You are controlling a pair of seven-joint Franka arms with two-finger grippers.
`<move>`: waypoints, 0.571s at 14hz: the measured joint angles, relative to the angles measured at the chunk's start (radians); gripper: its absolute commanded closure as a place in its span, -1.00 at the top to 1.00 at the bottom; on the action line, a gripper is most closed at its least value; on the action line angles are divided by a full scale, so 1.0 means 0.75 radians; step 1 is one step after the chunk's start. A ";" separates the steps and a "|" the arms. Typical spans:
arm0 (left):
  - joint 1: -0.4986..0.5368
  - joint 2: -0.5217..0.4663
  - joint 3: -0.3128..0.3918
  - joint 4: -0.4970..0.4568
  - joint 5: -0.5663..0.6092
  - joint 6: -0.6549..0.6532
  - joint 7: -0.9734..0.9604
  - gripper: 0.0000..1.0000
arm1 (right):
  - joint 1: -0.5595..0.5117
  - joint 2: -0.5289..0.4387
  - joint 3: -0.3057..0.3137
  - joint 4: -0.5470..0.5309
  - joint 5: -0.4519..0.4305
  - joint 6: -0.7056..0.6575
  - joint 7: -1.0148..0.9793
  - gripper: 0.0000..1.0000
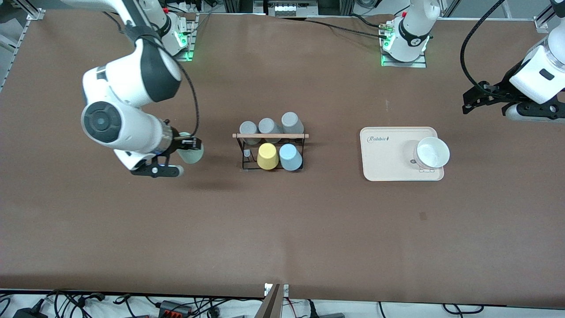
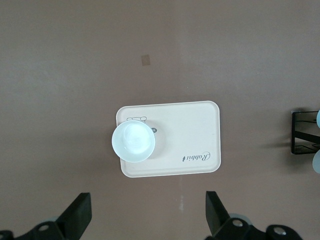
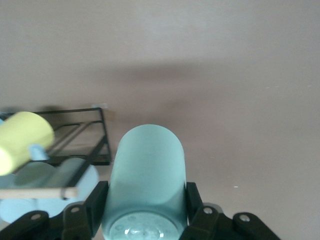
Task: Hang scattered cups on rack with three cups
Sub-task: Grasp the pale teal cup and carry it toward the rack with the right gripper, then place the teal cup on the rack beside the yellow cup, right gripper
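Right pincer [image 1: 190,145] is clenched on the mint cup [image 1: 193,152], carried on its side in the air over bare counter [image 1: 282,229] toward the right arm's end, beside the rack [image 1: 270,150] but apart from it. In the right wrist view the cup [image 3: 147,175] sits between both fingers [image 3: 97,205], which bear on its wall close to the base; the mouth points away from the wrist.

Rack holds five cups: three grey cups [image 1: 269,127] on the row farther from the front camera, yellow cup [image 1: 267,156] and blue cup [image 1: 291,157] on the nearer row. One grey peg [image 1: 247,153] beside the yellow cup looks free. That is my guess for the mint cup's place.

Left pincer [image 1: 485,100] is released, jaws wide, waiting over the counter at the left arm's end. A white bowl [image 1: 432,153] stands on the cream tray [image 1: 384,154] below it.

Handling, judged:
- Cup looks light, thin-walled, rigid plastic; not fragile, should survive a drop.
- Smooth tapered wall: likely slippery, could creep toward the narrow end under squeeze.
- No handle, so a side grip across the wall near the base suits; it leaves the mouth clear for the peg.
- Rack is light wire; a push from the cup could shift or tip it.
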 measured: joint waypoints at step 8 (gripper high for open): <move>-0.002 0.000 -0.007 0.000 0.000 0.000 0.000 1.00 | 0.170 0.159 0.001 0.195 0.002 0.043 0.082 -0.45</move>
